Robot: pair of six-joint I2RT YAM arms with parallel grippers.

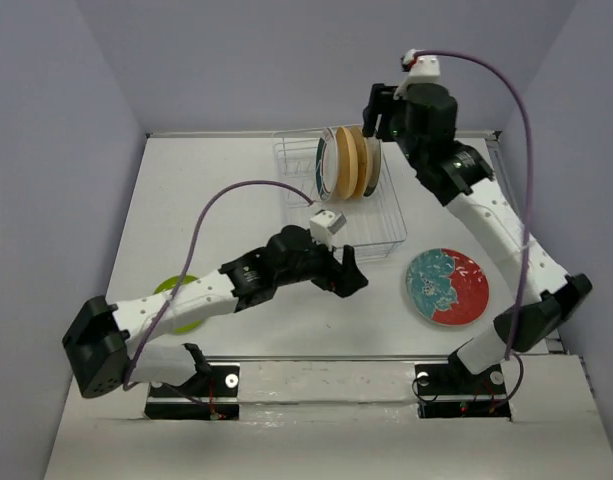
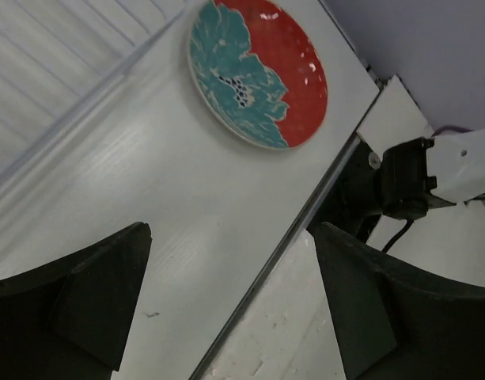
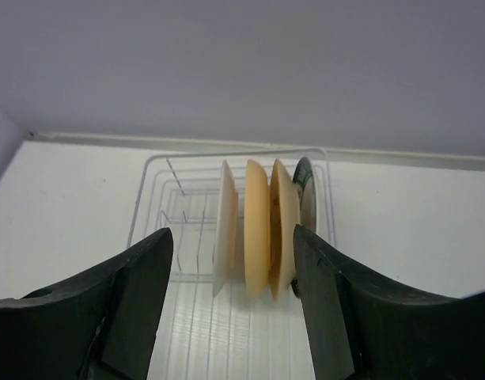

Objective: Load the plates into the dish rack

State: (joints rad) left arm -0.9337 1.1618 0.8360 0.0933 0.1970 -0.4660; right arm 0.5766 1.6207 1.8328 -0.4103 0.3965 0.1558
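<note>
Top external: white wire dish rack (image 1: 371, 225) at 12 o'clock, four glazed round plates (image 1: 346, 163) on edge inside | right gripper (image 1: 378, 112) spread, empty, above them | left gripper (image 1: 348, 275) spread, empty | likely next: glossy floral plate (image 1: 447, 287), flat at 4 o'clock, needs a rim pinch | lime plate (image 1: 176, 297) at 8 o'clock, under the left arm.

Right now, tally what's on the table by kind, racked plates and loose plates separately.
Round plates standing in the white wire dish rack: 4
Plates flat on the table, teal-and-red floral plate and small lime green plate: 2
Dish racks: 1
Total: 7
</note>
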